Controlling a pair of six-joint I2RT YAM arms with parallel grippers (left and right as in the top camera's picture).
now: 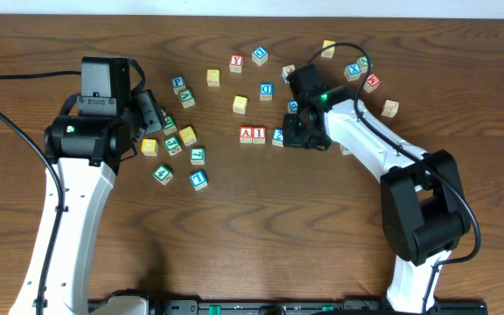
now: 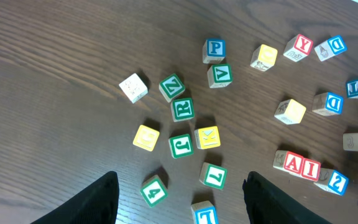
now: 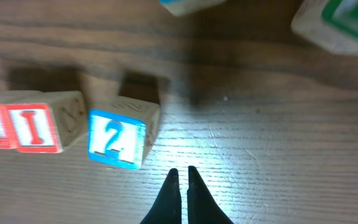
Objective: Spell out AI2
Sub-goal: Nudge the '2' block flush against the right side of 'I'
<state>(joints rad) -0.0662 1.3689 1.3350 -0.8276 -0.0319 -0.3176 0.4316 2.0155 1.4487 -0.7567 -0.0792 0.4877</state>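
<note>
Small wooden alphabet cubes [image 2: 183, 109] on a dark wooden table [image 1: 261, 236], tallied by colour.
The left wrist view holds twenty-one: seven blue-lettered cubes [image 2: 215, 50], six green-lettered cubes [image 2: 220, 74], four yellow cubes [image 2: 146, 137], three red-lettered cubes [image 2: 298, 46], one plain white cube [image 2: 133, 87]. Overhead shows at least five more: one each yellow [image 1: 328, 48], blue [image 1: 353, 70], green [image 1: 363, 63], red [image 1: 372, 82], tan [image 1: 390, 108]. Two white robot arms, left [image 1: 77, 201] and right [image 1: 366, 144].

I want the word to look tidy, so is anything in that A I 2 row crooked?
Yes, the 2 block is turned slightly and sits a little off the line of the A block and I block. The shut right pincer is beside it, not touching.
</note>
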